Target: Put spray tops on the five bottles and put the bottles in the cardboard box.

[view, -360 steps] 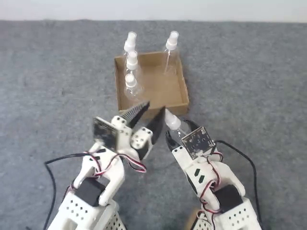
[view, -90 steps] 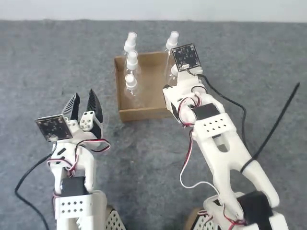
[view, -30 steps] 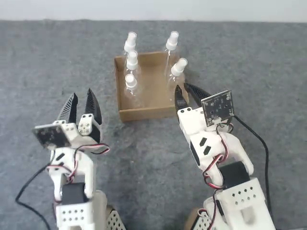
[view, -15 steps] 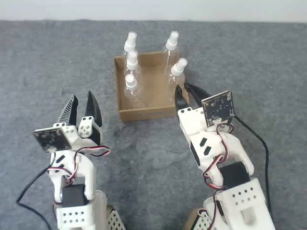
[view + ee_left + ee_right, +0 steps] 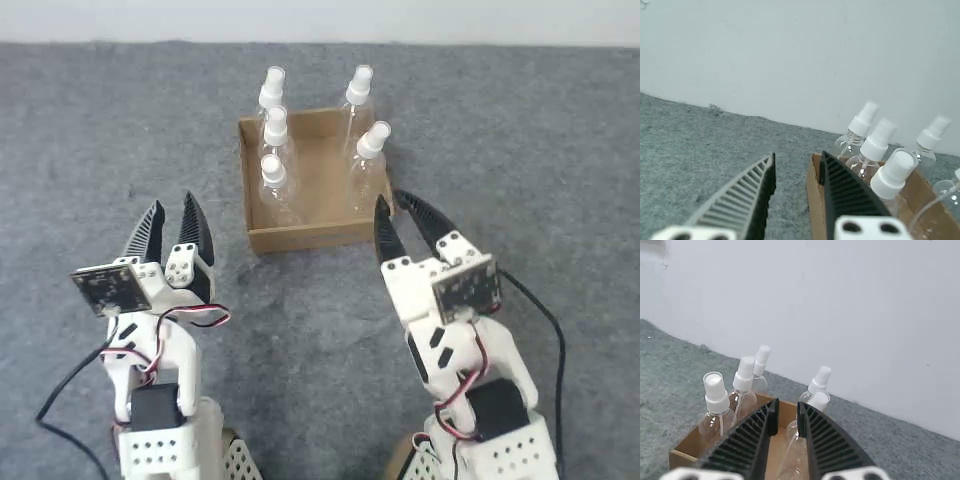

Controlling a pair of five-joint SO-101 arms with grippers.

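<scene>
Five clear bottles with white spray tops stand in or at the cardboard box (image 5: 305, 238). Three are in a row along its left side (image 5: 271, 170) (image 5: 275, 126) (image 5: 272, 84). One stands at the back right (image 5: 359, 84) and one at the front right (image 5: 370, 150). I cannot tell if the rearmost left one is inside. My right gripper (image 5: 390, 200) is open and holds nothing, just in front of the box's front right corner. My left gripper (image 5: 173, 202) is open and holds nothing, left of the box. The left wrist view shows the box wall (image 5: 813, 200) and spray tops (image 5: 892, 174).
Grey carpet covers the table, bare to the left and right of the box. A white wall rises behind the box. Cables trail from both arm bases at the near edge.
My right gripper has pulled back from the box toward the near side, leaving the front right bottle standing. The left arm has moved out to the left of the box.
</scene>
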